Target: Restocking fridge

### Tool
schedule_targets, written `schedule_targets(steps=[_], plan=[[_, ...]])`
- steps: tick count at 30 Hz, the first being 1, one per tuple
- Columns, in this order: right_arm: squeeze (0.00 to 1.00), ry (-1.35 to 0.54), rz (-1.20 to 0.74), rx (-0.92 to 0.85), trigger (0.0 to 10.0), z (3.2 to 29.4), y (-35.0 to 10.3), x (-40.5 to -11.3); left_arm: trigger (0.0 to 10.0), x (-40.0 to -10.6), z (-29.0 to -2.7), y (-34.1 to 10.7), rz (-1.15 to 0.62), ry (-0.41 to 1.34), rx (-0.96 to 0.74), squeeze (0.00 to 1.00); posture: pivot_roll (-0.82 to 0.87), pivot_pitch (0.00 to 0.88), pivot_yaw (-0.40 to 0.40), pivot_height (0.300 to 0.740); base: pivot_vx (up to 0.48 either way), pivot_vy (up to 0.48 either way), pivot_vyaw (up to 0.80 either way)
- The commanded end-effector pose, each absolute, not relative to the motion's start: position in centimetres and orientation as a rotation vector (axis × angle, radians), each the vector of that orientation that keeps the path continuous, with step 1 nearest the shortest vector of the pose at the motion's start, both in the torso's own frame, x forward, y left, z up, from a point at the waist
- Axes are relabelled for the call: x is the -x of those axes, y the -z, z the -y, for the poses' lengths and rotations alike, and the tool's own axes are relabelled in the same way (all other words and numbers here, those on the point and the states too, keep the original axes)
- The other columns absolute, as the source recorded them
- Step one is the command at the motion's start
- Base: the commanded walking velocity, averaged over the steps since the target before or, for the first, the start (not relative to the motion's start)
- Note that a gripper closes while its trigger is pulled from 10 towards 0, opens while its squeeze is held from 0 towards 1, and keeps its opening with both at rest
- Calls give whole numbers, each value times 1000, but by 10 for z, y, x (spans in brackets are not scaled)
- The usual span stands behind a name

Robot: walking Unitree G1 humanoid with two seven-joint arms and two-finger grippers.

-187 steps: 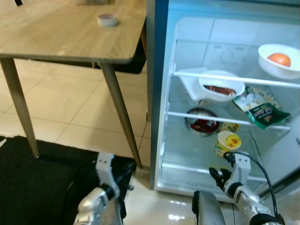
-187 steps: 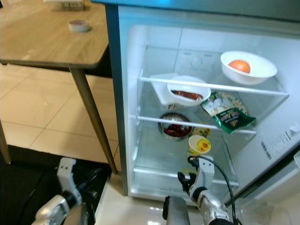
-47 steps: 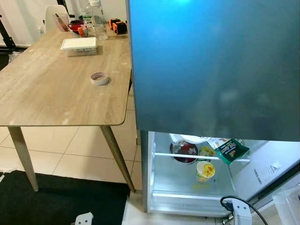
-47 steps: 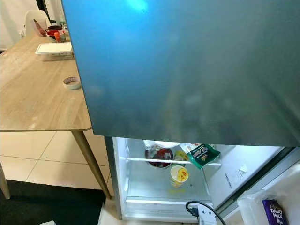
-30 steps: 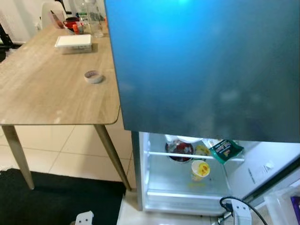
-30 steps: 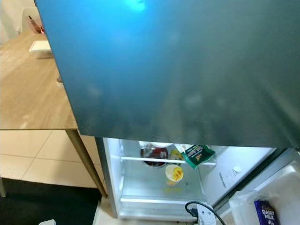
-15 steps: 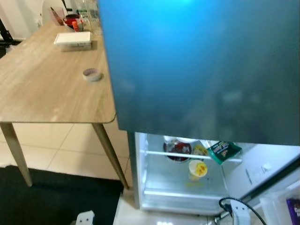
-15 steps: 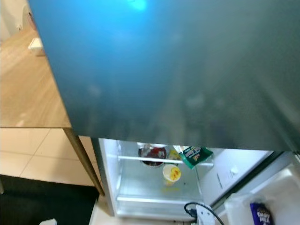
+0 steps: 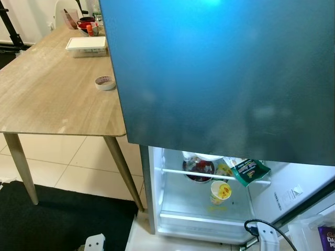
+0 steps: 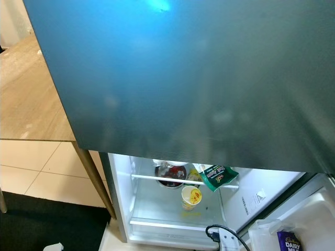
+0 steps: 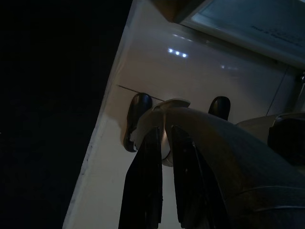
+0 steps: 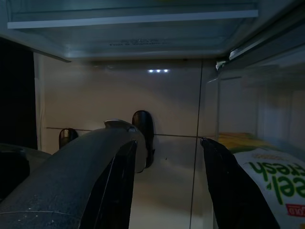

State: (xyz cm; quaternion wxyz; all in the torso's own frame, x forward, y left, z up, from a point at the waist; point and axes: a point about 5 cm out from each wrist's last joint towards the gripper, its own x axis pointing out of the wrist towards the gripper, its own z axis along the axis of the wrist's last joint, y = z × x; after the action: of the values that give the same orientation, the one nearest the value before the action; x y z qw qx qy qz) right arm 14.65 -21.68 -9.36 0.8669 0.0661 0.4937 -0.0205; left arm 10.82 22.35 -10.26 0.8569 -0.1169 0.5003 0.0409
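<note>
**Both arms hang low; the chocolate bar is low in the door rack to the right**

Left eye view: the fridge (image 9: 209, 78) stands with its upper door shut and its lower compartment open. Inside, a yellow cup (image 9: 220, 191) sits on the floor of the compartment, with a dark bowl (image 9: 199, 168) behind it and a green packet (image 9: 250, 170) on the shelf above it. The counter (image 9: 52, 99) lies to the robot's left, carrying a white box (image 9: 86, 45) and a roll of tape (image 9: 105, 82) well apart from the fridge.

Right eye view: a purple chocolate bar (image 10: 288, 241) rests in the rack of the open door, to the right.

Left wrist view: the left pincer (image 11: 164, 181) points down at the pale floor, fingers nearly together and empty.

Right wrist view: the right pincer (image 12: 167, 191) hangs in front of the fridge's lower edge, fingers spread and empty, with a green-lettered carton (image 12: 274, 183) in the door rack just beside it.

Judging by this, the chocolate bar lies low and rightward, so the right arm is the nearer one.
</note>
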Motion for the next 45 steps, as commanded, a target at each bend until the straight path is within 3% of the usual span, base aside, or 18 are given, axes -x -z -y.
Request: schedule_targets(steps=[1,45], plan=[[0,49,-1044,-140,10000,218,94,-144,10000,-104,-224,104,-1074,-86,242,0,12,5,-57,740,0,0,0],[0,44,-1066,-112,10000,222,95,-139,10000,-103,-222,105,-1111,-48,190,0,4,0,-58,740,-329,0,0]])
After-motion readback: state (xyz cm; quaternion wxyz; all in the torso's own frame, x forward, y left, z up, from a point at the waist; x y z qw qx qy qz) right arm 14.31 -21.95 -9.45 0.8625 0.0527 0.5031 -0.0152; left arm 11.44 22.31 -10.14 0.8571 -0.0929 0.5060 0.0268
